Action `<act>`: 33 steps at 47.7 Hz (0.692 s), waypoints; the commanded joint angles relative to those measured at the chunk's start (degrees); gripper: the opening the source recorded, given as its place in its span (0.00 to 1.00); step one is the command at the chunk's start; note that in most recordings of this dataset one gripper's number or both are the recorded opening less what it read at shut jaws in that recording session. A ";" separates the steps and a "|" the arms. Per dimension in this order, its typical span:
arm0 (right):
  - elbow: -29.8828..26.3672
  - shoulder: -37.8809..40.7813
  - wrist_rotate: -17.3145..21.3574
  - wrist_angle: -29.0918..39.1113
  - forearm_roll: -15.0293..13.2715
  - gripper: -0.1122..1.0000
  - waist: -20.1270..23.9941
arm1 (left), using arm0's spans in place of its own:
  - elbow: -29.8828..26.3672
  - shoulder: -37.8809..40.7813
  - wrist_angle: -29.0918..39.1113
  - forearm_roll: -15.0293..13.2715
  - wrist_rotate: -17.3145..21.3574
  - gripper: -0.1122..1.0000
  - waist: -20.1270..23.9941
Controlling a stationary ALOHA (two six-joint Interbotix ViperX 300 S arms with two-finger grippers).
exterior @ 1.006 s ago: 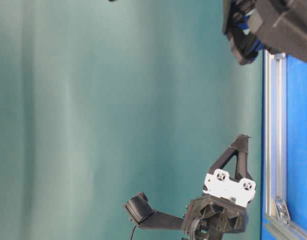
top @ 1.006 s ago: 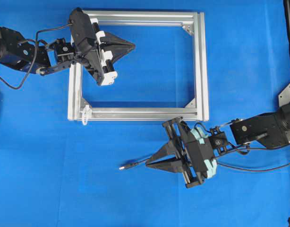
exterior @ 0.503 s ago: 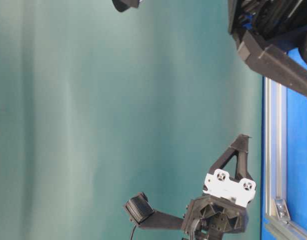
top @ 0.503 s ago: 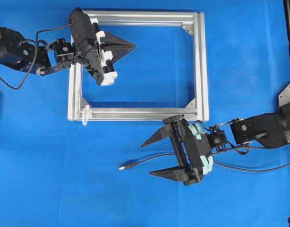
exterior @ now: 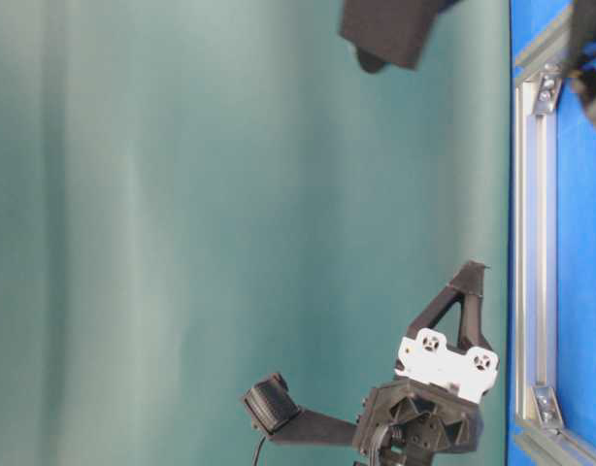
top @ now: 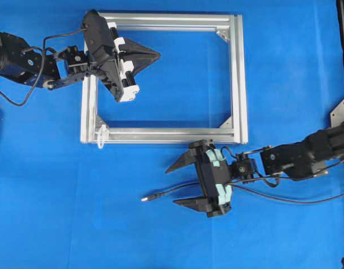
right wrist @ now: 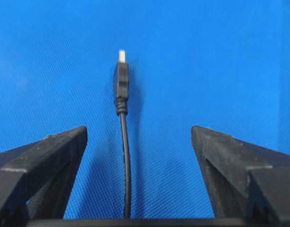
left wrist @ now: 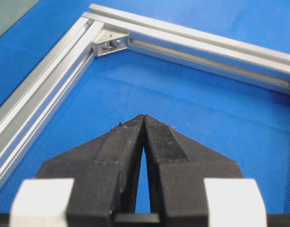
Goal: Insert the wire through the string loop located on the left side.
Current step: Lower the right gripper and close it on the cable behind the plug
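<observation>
Wire (top: 166, 193) lies on blue mat (top: 49, 213), plug pointing 9 o'clock, running between spread jaws of right gripper (top: 175, 185), not held; string loop (top: 101, 136) hangs at frame (top: 238, 78) corner, 10 o'clock of plug; left gripper (top: 155, 55) clenched, empty, over frame

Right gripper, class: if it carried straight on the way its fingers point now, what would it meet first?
The right gripper is open and points left, with the wire running between its fingers. Straight on lies the wire's plug, then bare blue table. Its height above the wire is unclear.
</observation>
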 commanded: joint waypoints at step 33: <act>-0.97 -0.35 -0.35 -1.49 0.00 0.12 0.35 | 0.00 -1.93 -0.18 0.18 -0.18 0.10 0.09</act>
